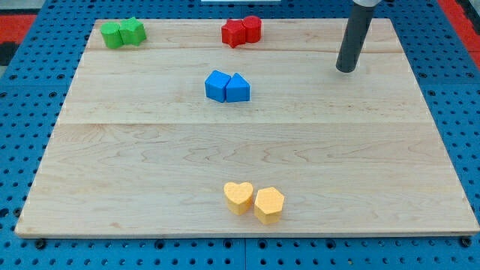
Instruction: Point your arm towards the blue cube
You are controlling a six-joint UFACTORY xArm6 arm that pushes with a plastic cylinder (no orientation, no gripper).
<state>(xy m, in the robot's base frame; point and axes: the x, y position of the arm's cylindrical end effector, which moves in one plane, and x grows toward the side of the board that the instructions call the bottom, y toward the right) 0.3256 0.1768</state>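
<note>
Two blue blocks touch each other at the upper middle of the wooden board (pixel 150 157): a blue cube (pixel 217 85) on the left and a blue triangular block (pixel 238 88) on the right. My tip (pixel 346 70) rests on the board at the upper right, well to the right of the blue pair and slightly higher in the view. It touches no block.
Two green blocks (pixel 124 33) sit at the top left. Two red blocks (pixel 241 31) sit at the top middle. A yellow heart (pixel 238 197) and a yellow hexagon (pixel 268 205) sit at the bottom middle. A blue pegboard surrounds the board.
</note>
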